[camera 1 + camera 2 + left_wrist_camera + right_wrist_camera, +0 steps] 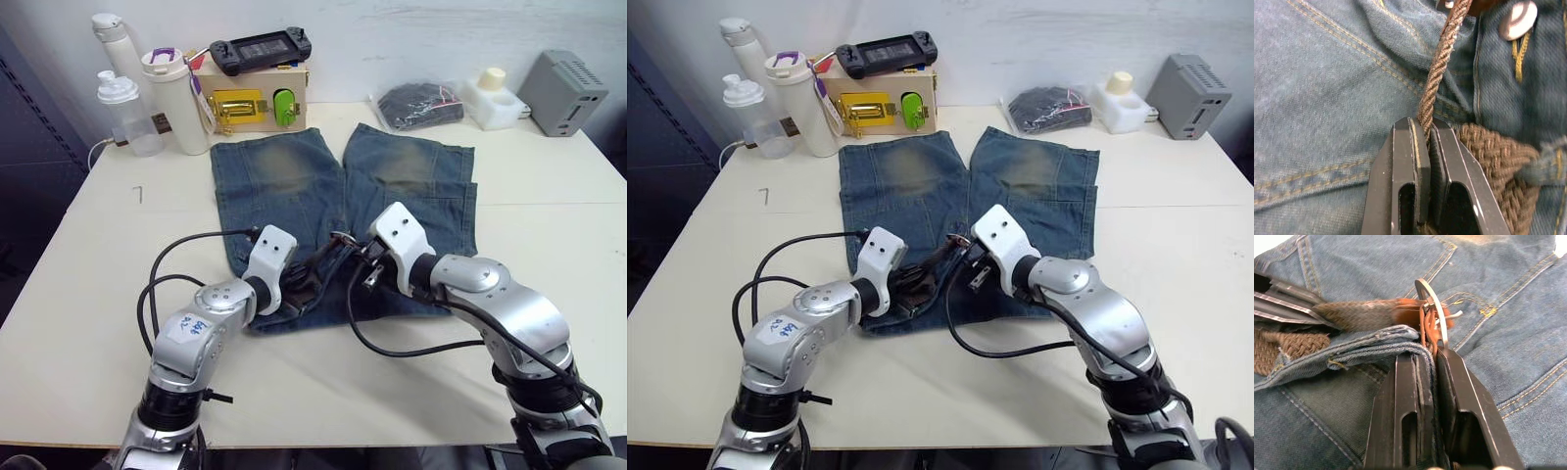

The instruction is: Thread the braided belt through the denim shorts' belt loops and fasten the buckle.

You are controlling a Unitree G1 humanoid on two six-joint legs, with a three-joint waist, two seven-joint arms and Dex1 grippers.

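Cream table [88,294] carried denim shorts [294,186], waistband toward robot. Left gripper [1426,128] clamped on braided belt [1440,68] at waistband, beside shorts' metal button [1517,19]. Right gripper [1432,357] pinched waistband fold against buckle [1431,308], fingers together. Risk: thin edge-on grip letting strap twist or slip under pull; buckle frame could snag on denim fold, dragging shorts across table.

A pale worktop [549,235] carries the denim shorts [294,186] at centre, bottles [122,113] at 11 o'clock, a grey box [562,92] at 1 o'clock.
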